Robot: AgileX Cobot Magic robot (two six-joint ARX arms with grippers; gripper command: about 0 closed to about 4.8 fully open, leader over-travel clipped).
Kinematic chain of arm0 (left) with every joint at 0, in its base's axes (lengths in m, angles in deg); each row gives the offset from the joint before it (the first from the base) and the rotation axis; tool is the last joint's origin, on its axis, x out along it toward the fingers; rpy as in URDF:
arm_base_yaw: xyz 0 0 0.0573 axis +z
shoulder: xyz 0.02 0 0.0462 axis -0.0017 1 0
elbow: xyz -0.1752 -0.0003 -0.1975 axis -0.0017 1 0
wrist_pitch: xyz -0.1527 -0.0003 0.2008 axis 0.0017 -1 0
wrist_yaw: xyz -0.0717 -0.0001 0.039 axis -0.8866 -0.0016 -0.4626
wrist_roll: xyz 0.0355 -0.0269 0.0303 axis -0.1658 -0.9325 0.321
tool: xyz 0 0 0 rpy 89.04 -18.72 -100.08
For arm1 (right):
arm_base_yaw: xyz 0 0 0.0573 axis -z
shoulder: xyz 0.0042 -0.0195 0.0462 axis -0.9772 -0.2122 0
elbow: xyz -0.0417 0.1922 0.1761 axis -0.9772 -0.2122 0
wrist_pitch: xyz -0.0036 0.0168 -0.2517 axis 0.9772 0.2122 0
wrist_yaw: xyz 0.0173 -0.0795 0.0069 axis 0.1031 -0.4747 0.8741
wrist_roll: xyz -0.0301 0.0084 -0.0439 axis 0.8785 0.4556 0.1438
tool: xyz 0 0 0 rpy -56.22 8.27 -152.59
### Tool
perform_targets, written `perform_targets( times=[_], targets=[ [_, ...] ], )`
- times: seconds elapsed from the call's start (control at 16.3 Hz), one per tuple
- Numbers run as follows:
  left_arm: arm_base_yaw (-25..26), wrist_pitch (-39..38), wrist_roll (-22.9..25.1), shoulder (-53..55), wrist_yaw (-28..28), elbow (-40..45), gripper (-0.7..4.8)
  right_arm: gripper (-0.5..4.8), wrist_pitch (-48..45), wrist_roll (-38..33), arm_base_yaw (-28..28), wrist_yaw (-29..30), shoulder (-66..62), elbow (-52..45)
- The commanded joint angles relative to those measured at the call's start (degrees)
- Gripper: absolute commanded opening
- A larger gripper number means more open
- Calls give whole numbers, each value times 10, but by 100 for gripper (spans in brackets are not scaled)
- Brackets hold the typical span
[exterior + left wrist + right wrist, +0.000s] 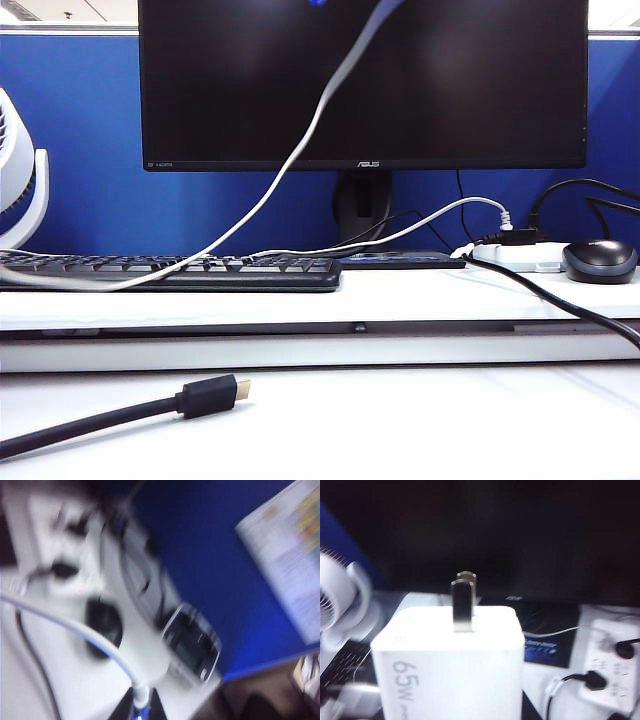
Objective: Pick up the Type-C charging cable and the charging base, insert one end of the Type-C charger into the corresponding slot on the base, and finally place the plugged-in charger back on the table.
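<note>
Above the keyboard (pixel 170 270), the Type-C charging cable (pixel 300 150) hangs in the air, rising across the front of the monitor (pixel 362 80) and out of the top of the exterior view; its slack drapes over the keyboard. Neither gripper shows in that view.

Left wrist view, heavily blurred: left gripper (pixel 140 707) is closed, pinching the Type-C charging cable (pixel 75 625) just at its plug end, cord arcing away from the jaws over the worktop (pixel 75 690). Mouse (pixel 103 625) and power strip (pixel 75 575) sit below it, beside the monitor's side of the scene.

Right wrist view: right gripper's fingers are hidden under the charging base (pixel 450 665), so the jaws can't be read directly; the block fills the near view, prongs (pixel 463 602) pointing up toward the monitor, lifted off the worktop, so it looks held. Fan (pixel 340 600) is off to one side of the base, power strip (pixel 612 665) to the other.

Progress, as I judge it: both pickups done. Not done: plug is not in the base; the cable end and the base show in separate views, apart. The ported face isn't visible. Left: bring the two together, insert, set the joined charger down on the worktop. Thick black cable (pixel 110 415) lies untouched in front of the keyboard shelf.
</note>
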Motion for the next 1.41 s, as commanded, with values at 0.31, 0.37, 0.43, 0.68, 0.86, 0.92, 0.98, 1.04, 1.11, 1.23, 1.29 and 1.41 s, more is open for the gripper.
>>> perform_targets(
  times=[0.31,0.37,0.43,0.68,0.86,0.92,0.98,1.04,1.11,1.23,1.29,1.41],
  targets=[
    [7,100,47,-59,52,-1,-6,-6,-59,-2,0,-74,30,4],
    [7,118,49,-68,54,-1,-6,-6,-59,-2,0,-76,31,3],
    [7,135,51,-76,59,-1,-6,-6,-59,-2,0,-75,32,3],
    [7,238,87,-100,77,-1,-6,-6,-93,-64,0,-41,51,4],
    [7,310,96,-102,75,-1,-6,-6,-164,-162,0,-27,70,3],
    [7,329,102,-103,73,-1,-6,-6,-186,-194,0,-16,76,3],
    [7,358,104,-103,66,-1,-6,-6,-214,-245,0,-4,80,3],
    [7,391,111,-103,60,-1,-6,-6,-234,-290,0,5,82,3],
    [7,422,118,-103,60,-1,-6,-6,-254,-341,0,16,83,3],
    [7,486,139,-103,35,-1,-6,-6,-294,-443,0,39,83,3],
    [7,515,153,-103,14,-1,-6,-6,-319,-512,0,55,81,3],
    [7,551,181,-103,-17,-1,-6,-6,-357,-589,0,83,71,3]
  ],
)
